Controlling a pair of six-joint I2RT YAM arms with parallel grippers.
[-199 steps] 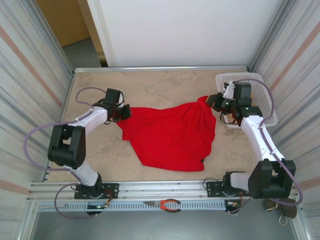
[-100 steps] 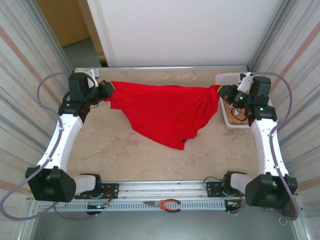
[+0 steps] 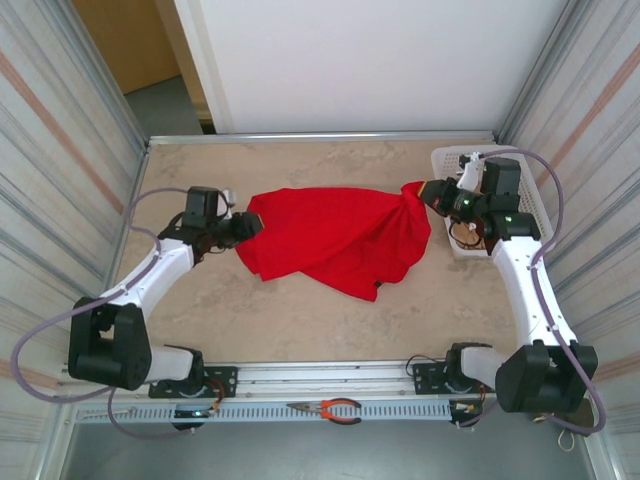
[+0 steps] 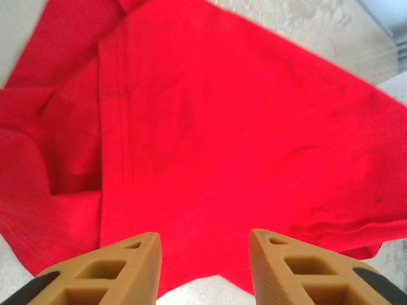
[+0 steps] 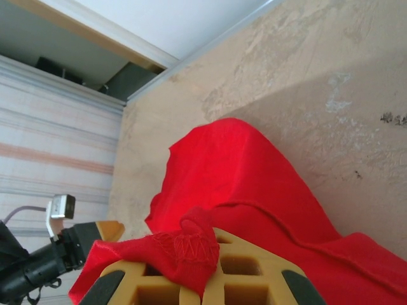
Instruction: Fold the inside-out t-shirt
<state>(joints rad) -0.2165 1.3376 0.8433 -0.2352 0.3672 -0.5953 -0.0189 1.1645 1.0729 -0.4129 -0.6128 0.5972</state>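
From the top external camera, the white basket [image 3: 470, 152] sits in the table's far right corner, and everything else is placed from it. The inside-out t-shirt [image 3: 335, 238] lies rumpled on the table to the left of the basket. One bunched corner is lifted just beside the basket's left wall. The right gripper [image 3: 418, 193] has that corner, at the basket's near-left edge. The left gripper [image 3: 243, 228] is well apart from the basket, at the shirt's opposite edge and held above the cloth.

In the left wrist view, the left gripper [image 4: 203, 267] is released. Its tan fingers [image 4: 121, 267] stand wide apart above the red cloth with nothing pinched between them. A stitched seam runs away from it, and a strip of bare table shows in the gap.

In the right wrist view, the right gripper [image 5: 197, 273] is clenched on a wad of hemmed red cloth. The rest of the shirt drapes away from the basket side towards the other arm.

By my reading, the step in hand is spreading the shirt flat, and no fold has been made yet. The next move calls for the left claw to take a firm grasp of the edge under it. Then both arms need to pull evenly away from each other so the cloth lies smooth left of the basket.
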